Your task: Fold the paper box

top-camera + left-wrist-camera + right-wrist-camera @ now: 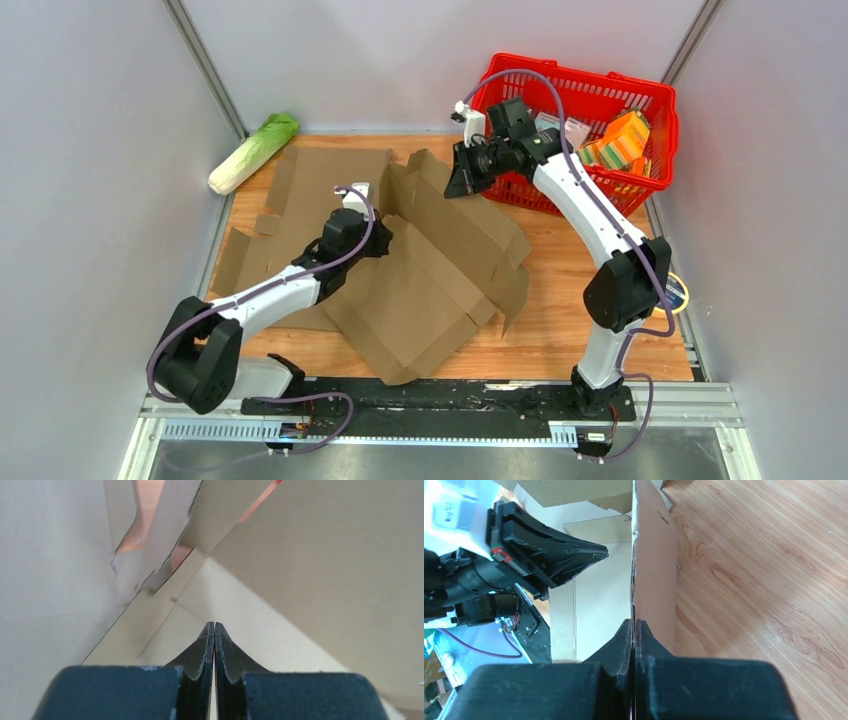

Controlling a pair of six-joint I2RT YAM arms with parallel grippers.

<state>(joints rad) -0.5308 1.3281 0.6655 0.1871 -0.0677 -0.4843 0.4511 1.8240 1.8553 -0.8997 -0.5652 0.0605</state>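
Observation:
The brown cardboard box [420,290] lies unfolded in the middle of the wooden table, with its far panels raised. My left gripper [380,238] is shut and empty. Its tips are held above the crease between the flat sheet and a raised panel. In the left wrist view its tips [214,626] point into that fold, with cardboard [325,570] on all sides. My right gripper [458,172] is shut on the upper edge of the raised far flap. The right wrist view shows the flap [654,570] edge-on, running up from the shut gripper [633,622], with the left gripper [549,555] beyond it.
A red basket [580,72] holding orange cartons [620,140] stands at the back right, just behind my right gripper. A napa cabbage [253,152] lies at the back left corner. Grey walls close in the table on both sides and at the back.

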